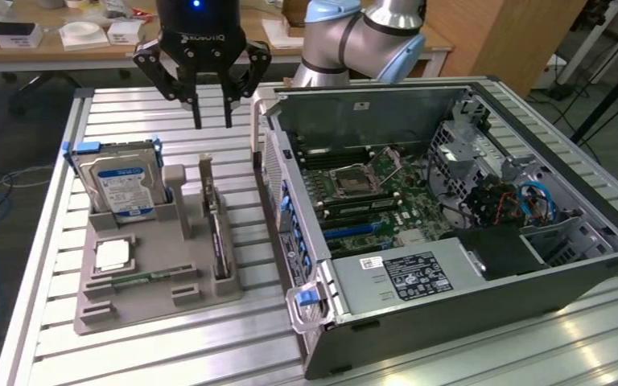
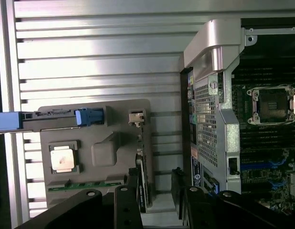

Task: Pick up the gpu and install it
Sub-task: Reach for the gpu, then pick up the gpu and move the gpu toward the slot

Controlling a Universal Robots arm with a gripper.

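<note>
The gpu (image 1: 218, 233) stands on edge in a slot of the grey holder tray (image 1: 138, 310), a thin dark card with its metal bracket end toward the back. My gripper (image 1: 212, 121) hangs open in the air well above the card's far end, holding nothing. In the wrist view the gpu (image 2: 142, 183) appears edge-on, close to one of the black fingers (image 2: 132, 193), and the gripper (image 2: 155, 195) straddles the space beside it. The open computer case (image 1: 449, 241) lies on its side to the exterior view's right of the tray, motherboard exposed.
The tray also carries an upright hard drive (image 1: 121, 189) with blue rails, a processor chip (image 1: 113, 256) and a green memory stick (image 1: 142, 279). The case's metal rear wall (image 2: 209, 95) stands close beside the tray. Everything rests on a slatted aluminium table (image 1: 126, 112).
</note>
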